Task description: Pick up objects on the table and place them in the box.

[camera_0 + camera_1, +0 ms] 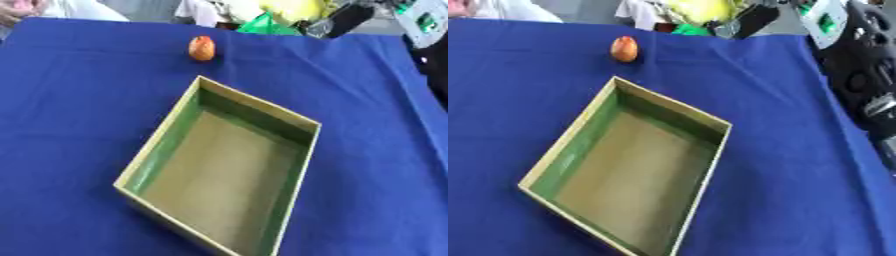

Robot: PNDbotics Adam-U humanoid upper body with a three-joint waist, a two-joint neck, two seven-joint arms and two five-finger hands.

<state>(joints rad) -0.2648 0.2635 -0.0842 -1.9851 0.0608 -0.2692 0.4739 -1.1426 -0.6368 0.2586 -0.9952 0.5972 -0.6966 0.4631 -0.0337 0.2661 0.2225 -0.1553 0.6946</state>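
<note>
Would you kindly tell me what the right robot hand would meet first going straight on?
Cannot tell: the right arm shows, at the view's right edge. The robot hand shows at the top right, but its heading is unclear.

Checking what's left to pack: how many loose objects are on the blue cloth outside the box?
1: a small orange object on the cloth just beyond the far corner of the open box, which looks empty. None seems hidden.

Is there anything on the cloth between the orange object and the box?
No. Between the orange object and the box, the left eye view shows only bare blue cloth.
</note>
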